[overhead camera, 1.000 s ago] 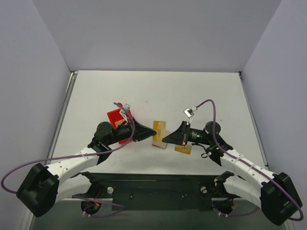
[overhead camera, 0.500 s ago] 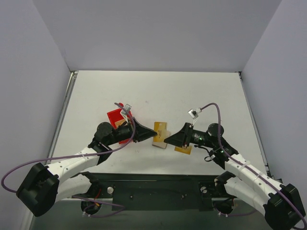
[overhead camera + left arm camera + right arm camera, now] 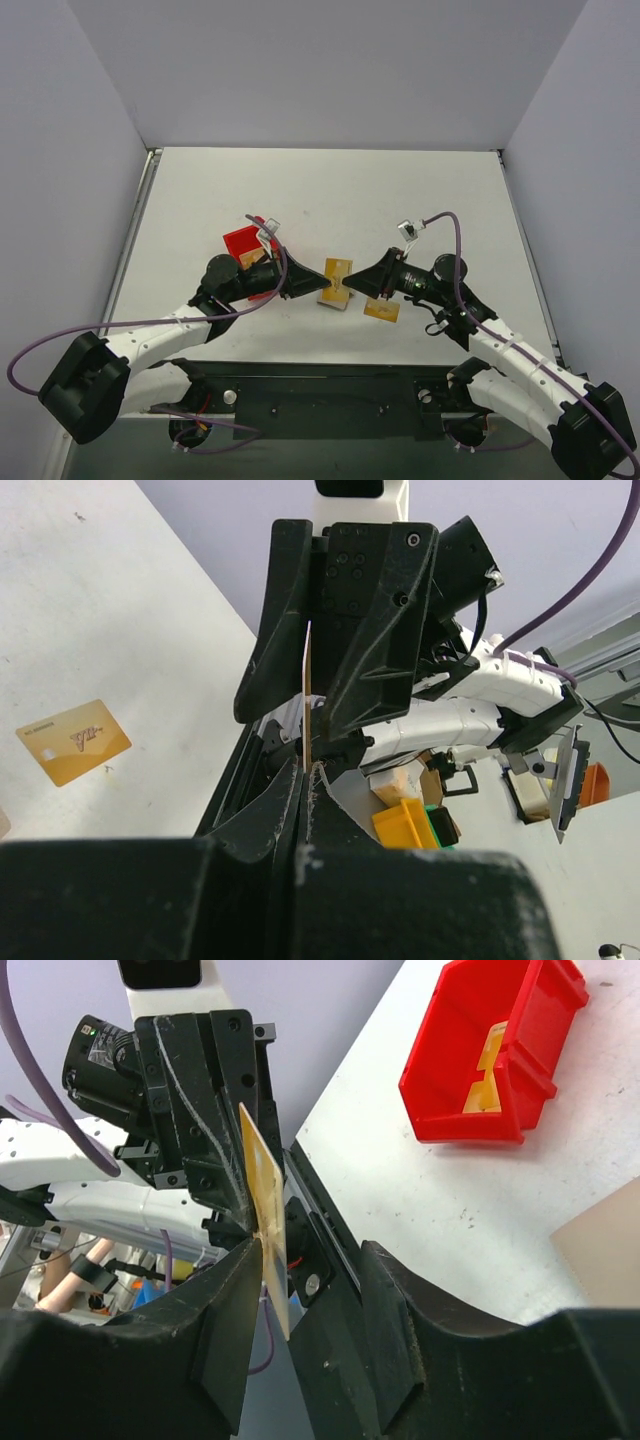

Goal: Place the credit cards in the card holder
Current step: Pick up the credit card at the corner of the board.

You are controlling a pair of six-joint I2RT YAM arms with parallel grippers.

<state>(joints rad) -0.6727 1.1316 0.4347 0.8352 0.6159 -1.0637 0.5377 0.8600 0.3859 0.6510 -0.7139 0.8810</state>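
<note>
I find the left gripper (image 3: 323, 287) clenched on a stiff, thin, slippery credit card (image 3: 337, 272) off to the side of the card holder (image 3: 333, 300). The right gripper (image 3: 351, 284) has its jaws apart. I judge an edge pinch best.

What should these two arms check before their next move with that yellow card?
1. Left gripper is shut on the credit card: ok.
2. Right gripper is open, with its fingers on either side of that card: ok, though the card sits very close to one finger.
3. The held card is clear of the table: ok.
4. Card holder is open to take a card: cannot tell, as the grippers hide most of it.
5. Second credit card lies flat, apart from both grippers: ok.
6. Red card holder is apart from the handover: ok.
</note>
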